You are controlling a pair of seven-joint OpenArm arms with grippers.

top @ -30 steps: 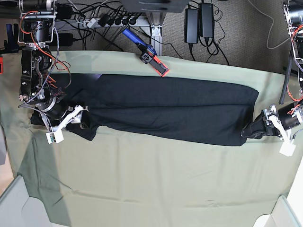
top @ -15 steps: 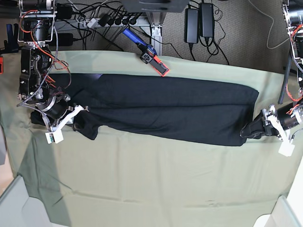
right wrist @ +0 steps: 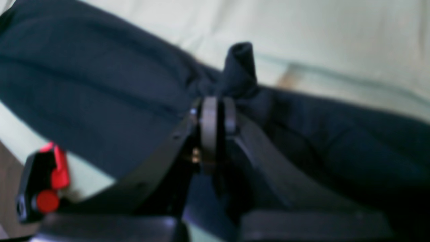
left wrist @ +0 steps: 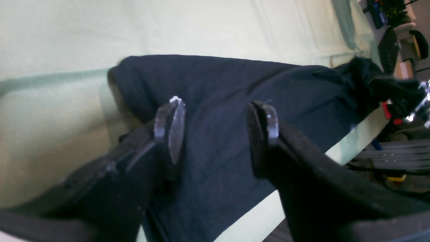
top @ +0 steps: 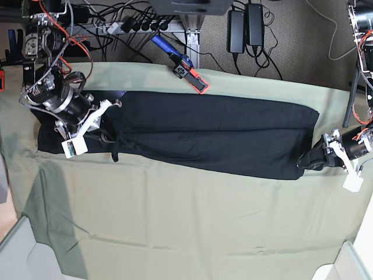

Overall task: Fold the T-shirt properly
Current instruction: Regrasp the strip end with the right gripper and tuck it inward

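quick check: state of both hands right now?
Left hand: open, straddling the T-shirt end, not clamped.
Right hand: shut on a pinched fold of the T-shirt.

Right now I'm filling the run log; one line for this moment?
right gripper: shut on T-shirt fold | left gripper: open at its other end | pale green cloth: underneath
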